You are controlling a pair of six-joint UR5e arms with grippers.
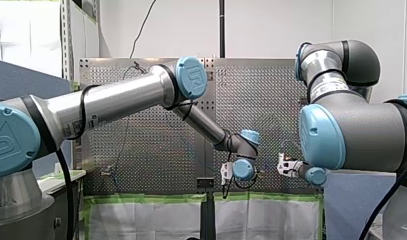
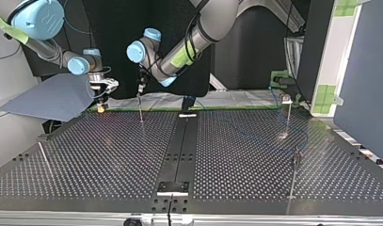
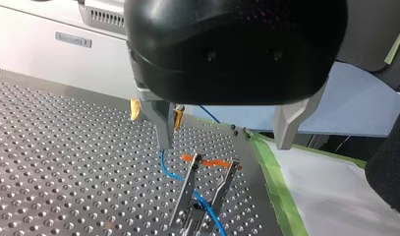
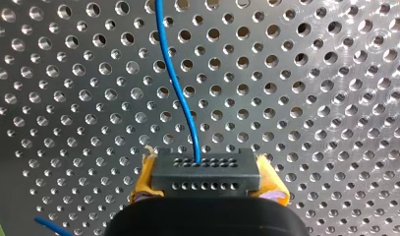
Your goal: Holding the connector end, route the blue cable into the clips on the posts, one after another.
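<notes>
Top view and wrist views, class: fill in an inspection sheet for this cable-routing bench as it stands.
Surface: perforated table, metal.
Job's things: black connector; thin posts; a two-pronged clip below my left gripper.
Clutter: nothing seen.
Grippers: my right gripper shut on the connector, yellow pads; my left gripper open above the clip.
Cables: blue cable leaves the connector and passes the clip.
Surroundings: green tape along the table's edge.

Front view: far, high behind, looking out over the perforated surface [image 1: 156, 145].
Top view: low, at the opposite edge, looking back.
Left wrist view: close, along my left claw [image 3: 222, 145].
Right wrist view: closest, facing the holes.
Shared: blue cable [image 4: 180, 93], in both wrist views.
</notes>
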